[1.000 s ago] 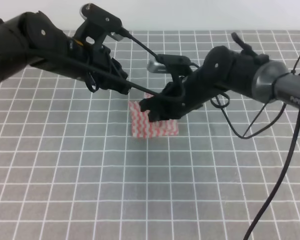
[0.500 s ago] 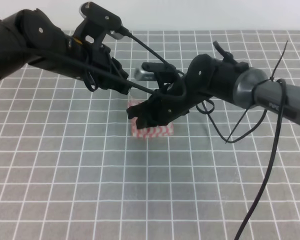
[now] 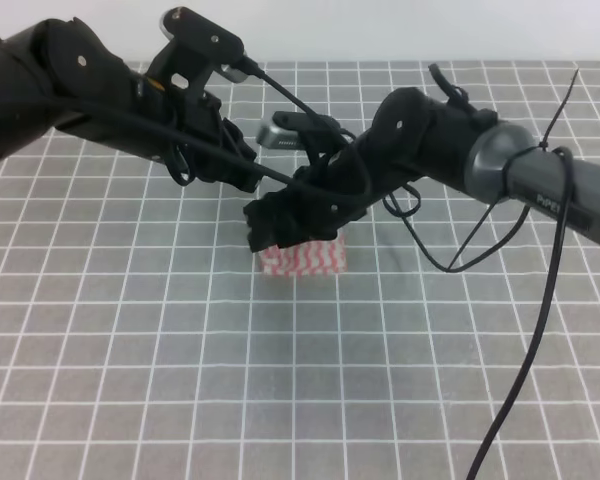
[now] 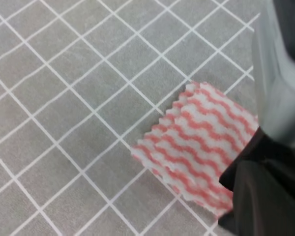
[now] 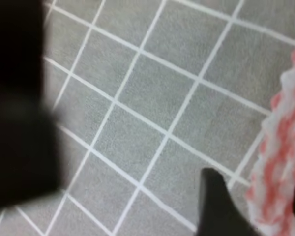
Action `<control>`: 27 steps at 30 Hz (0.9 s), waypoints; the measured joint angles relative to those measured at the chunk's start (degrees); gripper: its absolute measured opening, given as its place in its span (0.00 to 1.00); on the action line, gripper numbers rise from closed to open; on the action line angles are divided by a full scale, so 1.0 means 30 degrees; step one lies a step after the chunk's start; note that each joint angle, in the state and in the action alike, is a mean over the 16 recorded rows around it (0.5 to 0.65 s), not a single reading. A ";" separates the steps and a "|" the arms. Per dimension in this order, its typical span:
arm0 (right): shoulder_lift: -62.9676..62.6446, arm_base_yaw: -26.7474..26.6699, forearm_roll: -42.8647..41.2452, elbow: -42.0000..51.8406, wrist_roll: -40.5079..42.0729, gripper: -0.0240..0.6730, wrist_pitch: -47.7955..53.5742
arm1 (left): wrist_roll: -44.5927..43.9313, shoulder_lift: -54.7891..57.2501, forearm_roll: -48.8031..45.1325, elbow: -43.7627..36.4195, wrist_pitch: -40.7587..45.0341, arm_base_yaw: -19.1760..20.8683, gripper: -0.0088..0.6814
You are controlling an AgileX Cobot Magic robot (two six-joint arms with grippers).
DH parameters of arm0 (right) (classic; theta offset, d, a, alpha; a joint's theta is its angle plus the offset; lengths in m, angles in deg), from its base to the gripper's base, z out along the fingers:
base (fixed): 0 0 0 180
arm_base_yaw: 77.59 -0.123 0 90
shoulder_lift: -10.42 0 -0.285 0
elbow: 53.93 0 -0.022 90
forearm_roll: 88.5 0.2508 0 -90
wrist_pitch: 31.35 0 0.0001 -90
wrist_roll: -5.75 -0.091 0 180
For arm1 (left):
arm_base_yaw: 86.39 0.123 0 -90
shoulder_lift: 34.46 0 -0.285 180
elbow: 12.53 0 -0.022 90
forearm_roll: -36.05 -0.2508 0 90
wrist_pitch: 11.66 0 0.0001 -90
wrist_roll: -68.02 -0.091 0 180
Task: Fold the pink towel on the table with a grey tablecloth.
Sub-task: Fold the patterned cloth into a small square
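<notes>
A: What is the exterior high view showing?

B: The pink towel (image 3: 305, 258) is lying on the grey tablecloth (image 3: 180, 380) that is covering the table (image 3: 70, 440), near the middle. The right gripper (image 3: 270, 226) is reaching across and sitting right over the towel's far left part, hiding it. Whether its fingers are pinching the cloth cannot be told. The left gripper (image 3: 242, 160) is hovering just behind, over bare grid; its finger state is not readable either.

A: And the left wrist view?

B: The towel (image 4: 201, 147) is lying flat, its zigzag edges showing, with the right arm's dark body (image 4: 265, 191) covering its lower right corner.

A: The right wrist view?

B: It is blurred. The towel's frayed edge (image 5: 278, 162) is sitting at the right border beside a dark fingertip (image 5: 219, 206); whether they are touching is unclear.
</notes>
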 joint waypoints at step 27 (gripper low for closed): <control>0.0083 0.0542 -0.5185 -0.0317 -0.1184 0.01 -0.0733 | -0.0160 0.0026 -0.0124 0.0005 0.0490 -0.0001 0.01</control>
